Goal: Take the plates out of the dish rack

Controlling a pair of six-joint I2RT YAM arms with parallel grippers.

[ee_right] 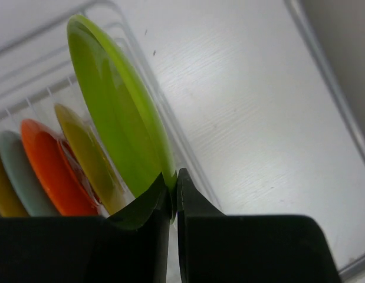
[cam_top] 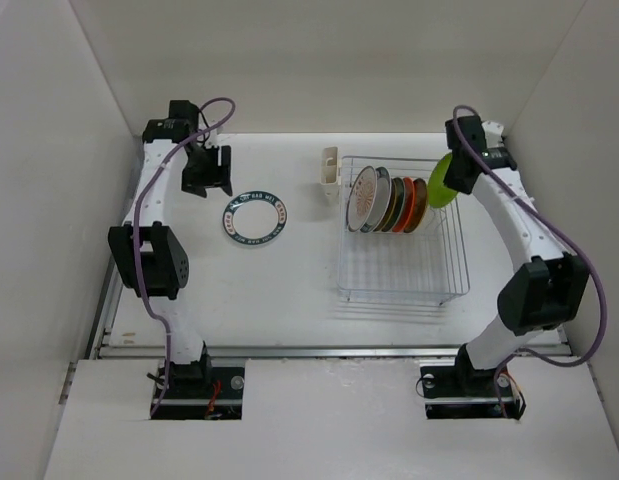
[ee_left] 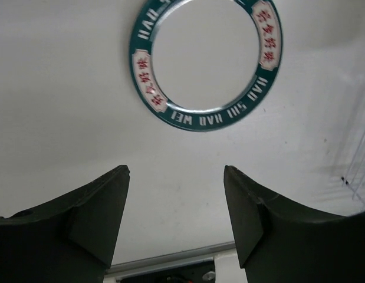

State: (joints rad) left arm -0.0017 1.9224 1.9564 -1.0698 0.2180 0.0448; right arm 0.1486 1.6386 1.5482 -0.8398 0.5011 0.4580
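The wire dish rack (cam_top: 404, 265) sits right of centre, with several plates (cam_top: 389, 200) standing on edge in its far slots. My right gripper (ee_right: 174, 177) is shut on the rim of the lime green plate (ee_right: 117, 112), which is lifted above the rack's far right (cam_top: 441, 180). Orange-red (ee_right: 49, 171) and olive (ee_right: 88, 156) plates stand beside it. A white plate with a dark teal rim (cam_top: 256, 220) lies flat on the table left of the rack. My left gripper (ee_left: 176, 177) hangs open above the table just short of that plate (ee_left: 206, 62), nothing between its fingers.
A small cream cup holder (cam_top: 330, 172) is fixed at the rack's far left corner. White walls enclose the table on three sides. A metal rail (cam_top: 329, 351) runs along the near table edge. The rack's near half holds nothing.
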